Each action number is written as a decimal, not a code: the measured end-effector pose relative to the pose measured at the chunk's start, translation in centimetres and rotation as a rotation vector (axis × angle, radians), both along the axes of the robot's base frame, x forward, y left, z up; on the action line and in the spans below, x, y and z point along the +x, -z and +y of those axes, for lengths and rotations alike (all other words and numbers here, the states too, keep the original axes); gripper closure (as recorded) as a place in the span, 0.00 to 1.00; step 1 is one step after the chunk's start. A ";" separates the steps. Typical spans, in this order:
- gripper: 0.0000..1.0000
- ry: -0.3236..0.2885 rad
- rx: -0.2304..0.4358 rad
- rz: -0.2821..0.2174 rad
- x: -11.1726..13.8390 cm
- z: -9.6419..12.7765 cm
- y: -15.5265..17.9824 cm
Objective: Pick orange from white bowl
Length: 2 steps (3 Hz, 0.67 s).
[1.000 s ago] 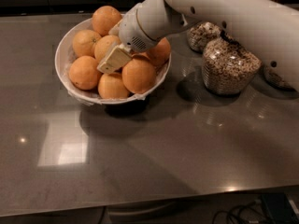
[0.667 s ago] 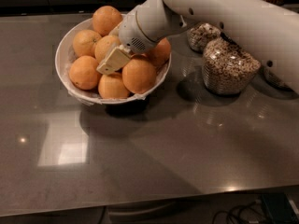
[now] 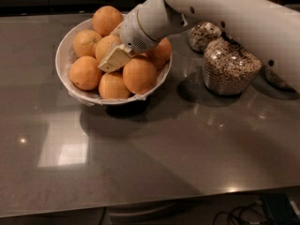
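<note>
Reaching in from the far right, the white arm [image 3: 225, 13] spans most of the dark counter [image 3: 154, 158] and passes right above two glass jars. The bigger jar [image 3: 229, 69] stands near the arm's underside and the smaller jar [image 3: 204, 34] just behind it. A careless swing on the way back out could clip either one and send it over.

The white bowl [image 3: 75, 93] sits at the far left, heaped with fruit well above its rim. It looks light. Any downward or sideways push from the arm could slide it along the smooth counter or tip it toward the near edge.

The pile itself is the likelier trouble. The orange [image 3: 105, 47] that I take as the target is the paler one in the middle of the bowl, wedged among its neighbours. The top orange [image 3: 107, 20] sits at the far rim behind it, and a big front orange [image 3: 139, 75] rests just to its near right. Lifting the middle one takes support away, so these could roll, perhaps over the rim.

The gripper [image 3: 114, 58] is down in the pile, touching the pale orange's near-right side. Whether it is apart or clamped on the fruit I cannot tell — so the hold may be shallow, and a round, pitted skin slips easily.
</note>
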<state>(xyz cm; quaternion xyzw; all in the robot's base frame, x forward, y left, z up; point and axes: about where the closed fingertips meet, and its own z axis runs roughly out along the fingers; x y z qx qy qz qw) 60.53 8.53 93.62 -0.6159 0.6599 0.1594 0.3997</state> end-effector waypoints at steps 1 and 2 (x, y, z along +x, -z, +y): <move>0.96 0.000 0.000 0.000 0.0 0.0 0.0; 1.00 0.000 0.000 0.000 0.0 0.0 0.0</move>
